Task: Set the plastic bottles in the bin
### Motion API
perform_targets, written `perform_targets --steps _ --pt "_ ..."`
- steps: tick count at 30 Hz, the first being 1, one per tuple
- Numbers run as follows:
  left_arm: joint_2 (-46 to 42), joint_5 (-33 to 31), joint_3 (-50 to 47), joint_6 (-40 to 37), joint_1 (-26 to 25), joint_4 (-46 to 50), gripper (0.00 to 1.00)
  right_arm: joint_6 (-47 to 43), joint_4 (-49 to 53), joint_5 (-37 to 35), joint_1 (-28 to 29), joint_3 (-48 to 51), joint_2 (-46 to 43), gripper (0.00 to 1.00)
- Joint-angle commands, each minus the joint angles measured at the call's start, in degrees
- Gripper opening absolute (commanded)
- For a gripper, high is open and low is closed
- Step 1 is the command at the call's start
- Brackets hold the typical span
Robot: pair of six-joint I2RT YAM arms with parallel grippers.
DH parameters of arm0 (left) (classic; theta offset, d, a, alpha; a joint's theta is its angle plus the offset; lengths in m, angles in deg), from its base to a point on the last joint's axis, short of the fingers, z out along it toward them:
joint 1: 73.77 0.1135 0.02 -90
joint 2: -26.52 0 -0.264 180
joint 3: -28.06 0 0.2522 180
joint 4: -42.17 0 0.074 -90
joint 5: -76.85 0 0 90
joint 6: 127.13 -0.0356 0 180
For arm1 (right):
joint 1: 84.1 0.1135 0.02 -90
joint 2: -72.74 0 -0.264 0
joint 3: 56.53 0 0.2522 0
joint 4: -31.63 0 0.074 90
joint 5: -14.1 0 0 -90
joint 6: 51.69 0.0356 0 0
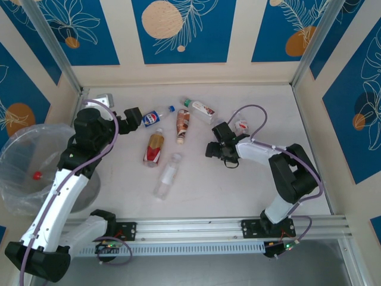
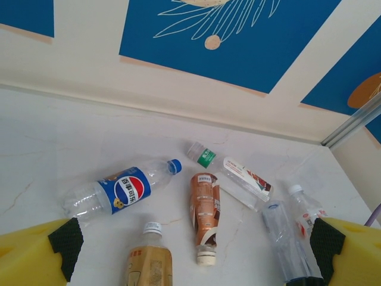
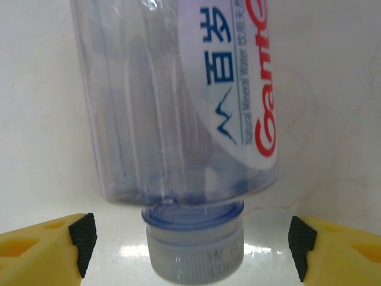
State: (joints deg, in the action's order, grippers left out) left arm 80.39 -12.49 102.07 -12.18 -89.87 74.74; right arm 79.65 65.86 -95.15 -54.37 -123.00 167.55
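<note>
Risk lay mostly in the long carry to the bin (image 1: 24, 164), which sat at the far left of the overhead view with a red cap (image 1: 37, 176) showing through its clear liner, well apart from the right gripper (image 3: 190, 245) working at centre right of the table (image 1: 238, 190). That gripper stood open and held nothing. In its own camera the yellow fingers (image 3: 41, 247) sat in the two lower corners, either side of a clear water bottle (image 3: 172, 101) with a white label lettered in red and blue. Its bluish cap (image 3: 195, 253) pointed toward the lens at bottom centre, touching neither pad. Closing there would probably catch only the narrow cap or neck, so the smooth round body could swing, roll away or slip out on the way across. The left gripper (image 2: 190, 253) was spread wide and empty too, with loose bottles lying on the table ahead of it, among them a blue-labelled cola bottle (image 2: 122, 190) and a brown one (image 2: 204, 214).
</note>
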Motion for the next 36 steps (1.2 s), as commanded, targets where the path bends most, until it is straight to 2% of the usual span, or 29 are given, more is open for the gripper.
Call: perform_targets --steps 1,5,7,14,19,29,36 --pt "1.1 3.0 -0.4 -0.3 -0.5 -2.2 0.99 1.2 -3.5 -2.3 0.4 -0.1 1.5 0.84" --pt "4.5 12.4 0.5 0.4 -0.6 -3.5 0.99 0.5 -5.6 -4.4 0.3 -0.1 3.1 0.76" --pt "6.7 15.2 1.8 0.1 -1.4 -2.8 0.99 0.5 -5.7 -5.2 0.3 -0.6 3.9 0.72" --pt "9.3 12.3 3.4 -1.9 -4.4 -0.7 0.99 -0.2 -6.4 -7.3 1.4 -0.8 5.5 0.58" --pt "9.5 11.0 3.4 -1.9 -4.8 -1.2 0.99 -0.7 -7.2 -8.0 1.8 -0.2 5.0 0.52" --pt "9.9 9.5 3.2 -2.0 -5.0 -0.2 0.99 -3.3 -9.8 -4.1 1.7 1.4 3.4 0.35" --pt "9.9 9.4 3.2 -2.2 -5.0 -0.3 0.99 -4.5 -9.3 -3.2 1.7 1.6 2.4 0.15"
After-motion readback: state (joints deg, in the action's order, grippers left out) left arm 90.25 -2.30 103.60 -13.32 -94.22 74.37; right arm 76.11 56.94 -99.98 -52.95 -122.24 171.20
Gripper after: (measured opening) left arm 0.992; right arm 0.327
